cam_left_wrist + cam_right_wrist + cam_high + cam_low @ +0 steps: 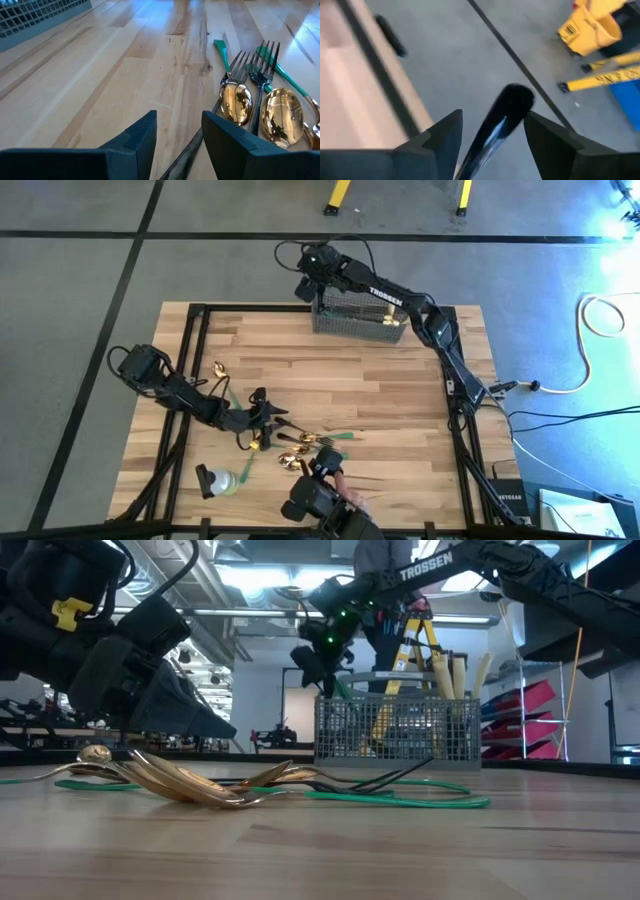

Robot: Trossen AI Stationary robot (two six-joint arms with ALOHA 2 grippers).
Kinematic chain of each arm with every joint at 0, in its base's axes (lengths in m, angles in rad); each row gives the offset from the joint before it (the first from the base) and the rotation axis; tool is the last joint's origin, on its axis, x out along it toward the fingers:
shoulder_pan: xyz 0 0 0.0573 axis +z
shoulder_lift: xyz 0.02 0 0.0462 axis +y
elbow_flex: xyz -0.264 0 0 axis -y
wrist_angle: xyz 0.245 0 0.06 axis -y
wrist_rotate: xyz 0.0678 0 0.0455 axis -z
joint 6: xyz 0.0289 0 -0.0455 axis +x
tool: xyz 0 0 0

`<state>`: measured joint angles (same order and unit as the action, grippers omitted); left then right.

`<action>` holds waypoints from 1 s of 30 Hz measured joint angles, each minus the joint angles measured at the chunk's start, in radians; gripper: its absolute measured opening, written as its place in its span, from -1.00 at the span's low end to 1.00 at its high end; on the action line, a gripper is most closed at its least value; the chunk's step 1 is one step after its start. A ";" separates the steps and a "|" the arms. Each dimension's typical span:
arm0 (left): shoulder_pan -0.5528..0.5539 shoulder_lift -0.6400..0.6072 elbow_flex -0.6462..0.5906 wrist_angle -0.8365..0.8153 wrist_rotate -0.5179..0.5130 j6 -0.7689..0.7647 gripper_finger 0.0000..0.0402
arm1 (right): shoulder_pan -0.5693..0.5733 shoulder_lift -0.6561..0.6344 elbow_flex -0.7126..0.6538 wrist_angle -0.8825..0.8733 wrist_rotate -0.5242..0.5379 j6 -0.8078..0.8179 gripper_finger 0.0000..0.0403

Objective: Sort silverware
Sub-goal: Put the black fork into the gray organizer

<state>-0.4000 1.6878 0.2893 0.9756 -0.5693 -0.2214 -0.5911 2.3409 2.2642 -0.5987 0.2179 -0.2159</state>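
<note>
The silverware lies in a pile [300, 448] near the table's front: gold spoons [236, 102], dark forks [265, 60] and flat green strips [222, 52]. My left gripper [268, 412] is low at the pile's left side. It is open, its fingers [179, 135] on either side of a dark handle [186, 152] that lies on the wood. My right gripper [312, 280] hangs open above the far left end of the grey mesh basket [358, 318]. A dark handle [507, 112] stands between its fingers [492, 130]. My right gripper has the dark handle [490, 142] between its fingers, pointing out ahead of them over the floor beyond the table's far edge. A gap shows beside the handle on one side. Whether the other finger touches it, I cannot tell.
Cream handles [450, 675] stand upright in the basket [397, 728]. A lone gold spoon [218, 370] lies at the left, and a pale bottle [220, 480] at the near left. A camera mount [320, 500] is at the front edge. A person stands on a ladder [410, 635] behind the table.
</note>
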 joint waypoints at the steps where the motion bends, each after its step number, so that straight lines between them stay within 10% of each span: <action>1: 0.000 0.000 0.000 0.000 0.000 0.005 -0.30 | -0.001 0.000 0.000 -0.001 -0.015 0.001 -0.04; 19: 0.000 0.000 0.000 0.001 0.000 0.008 -0.30 | 0.013 -0.012 -0.002 -0.057 -0.037 0.028 -0.79; 30: 0.000 0.000 0.000 0.005 0.000 0.006 -0.30 | 0.040 -0.080 -0.002 -0.125 -0.015 0.029 -0.82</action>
<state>-0.3996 1.6878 0.2893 0.9809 -0.5694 -0.2155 -0.5509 2.2612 2.2627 -0.7239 0.2030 -0.1867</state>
